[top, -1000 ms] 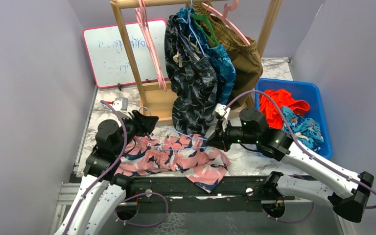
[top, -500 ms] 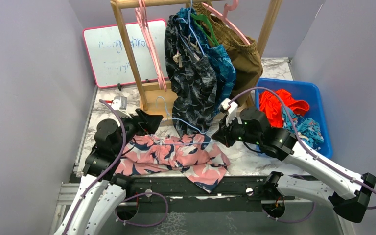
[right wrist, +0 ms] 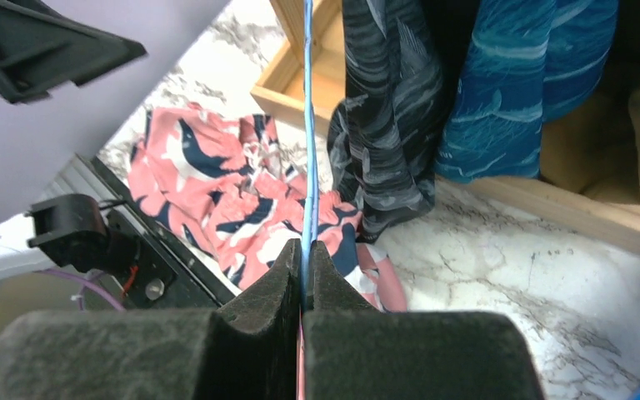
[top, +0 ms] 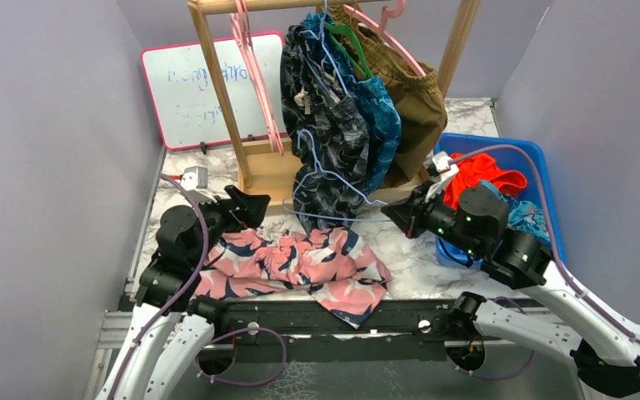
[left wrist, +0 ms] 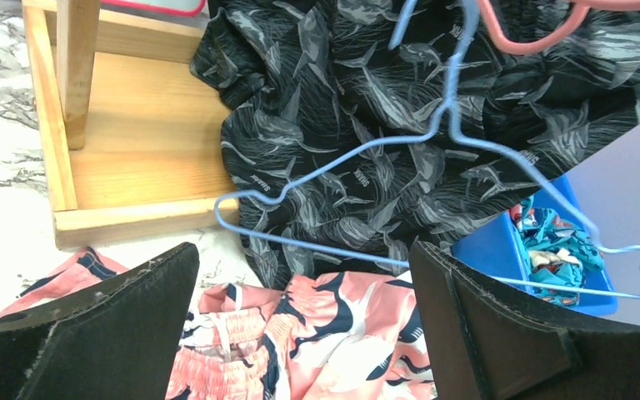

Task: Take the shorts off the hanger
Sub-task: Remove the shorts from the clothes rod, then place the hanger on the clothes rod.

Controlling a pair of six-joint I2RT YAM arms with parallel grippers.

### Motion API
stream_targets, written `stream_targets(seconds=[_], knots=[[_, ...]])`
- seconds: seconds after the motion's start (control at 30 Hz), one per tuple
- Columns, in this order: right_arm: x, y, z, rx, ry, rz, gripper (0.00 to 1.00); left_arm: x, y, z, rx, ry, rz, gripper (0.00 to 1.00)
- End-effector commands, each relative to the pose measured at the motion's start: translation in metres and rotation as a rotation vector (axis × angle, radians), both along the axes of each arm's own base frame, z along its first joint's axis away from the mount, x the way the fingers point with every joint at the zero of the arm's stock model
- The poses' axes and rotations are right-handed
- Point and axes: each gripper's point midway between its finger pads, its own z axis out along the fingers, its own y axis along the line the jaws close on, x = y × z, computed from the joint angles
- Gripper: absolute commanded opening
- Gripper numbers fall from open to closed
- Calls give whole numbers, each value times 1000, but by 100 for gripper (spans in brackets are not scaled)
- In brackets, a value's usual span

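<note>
The pink-and-navy leaf-print shorts [top: 300, 262] lie crumpled on the marble table near the front edge, off any hanger. My left gripper [top: 254, 207] hovers open high above their left end, nothing between its fingers; in the left wrist view the shorts [left wrist: 333, 342] show below the wide jaws. My right gripper [top: 392, 212] is shut on the bottom wire of a bare blue hanger [top: 325, 179], held tilted up in front of the hanging black patterned shorts [top: 325, 125]. In the right wrist view the hanger wire [right wrist: 307, 125] runs straight out from the pinched gripper [right wrist: 303, 250].
A wooden rack [top: 217, 92] carries black, teal [top: 383, 117] and brown shorts [top: 421, 92] plus empty pink hangers [top: 254, 67]. A blue bin [top: 542, 167] at the right holds orange [top: 483, 179] and blue printed shorts. A whiteboard [top: 187, 83] leans at the back left.
My left gripper opened. My right gripper pulled the blue hanger out to the right and up, clear of the shorts, which stayed on the table.
</note>
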Motion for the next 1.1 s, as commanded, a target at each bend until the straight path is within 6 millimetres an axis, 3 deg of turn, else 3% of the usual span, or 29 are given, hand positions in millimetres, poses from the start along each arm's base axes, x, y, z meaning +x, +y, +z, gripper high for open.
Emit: stream_targets(seconds=[0.0, 0.1, 0.3, 0.53, 0.73, 0.9, 1.07], knots=[[-3, -1, 37, 120, -79, 3, 1, 5, -2, -8, 20, 34, -5, 99], [-8, 7, 28, 80, -70, 63, 2, 6, -18, -17, 17, 65, -90, 99], [-8, 24, -22, -80, 33, 156, 1, 5, -54, -20, -70, 88, -276, 99], [-25, 40, -36, -108, 52, 309, 2, 9, -73, -28, -156, 101, -359, 96], [-34, 32, -53, -168, 86, 342, 1, 27, -77, -20, -170, 63, -333, 91], [-38, 30, -51, -166, 79, 355, 2, 41, -74, -16, -140, 33, -287, 87], [-38, 29, -53, -168, 76, 354, 1, 48, -86, -17, -138, 25, -322, 76]])
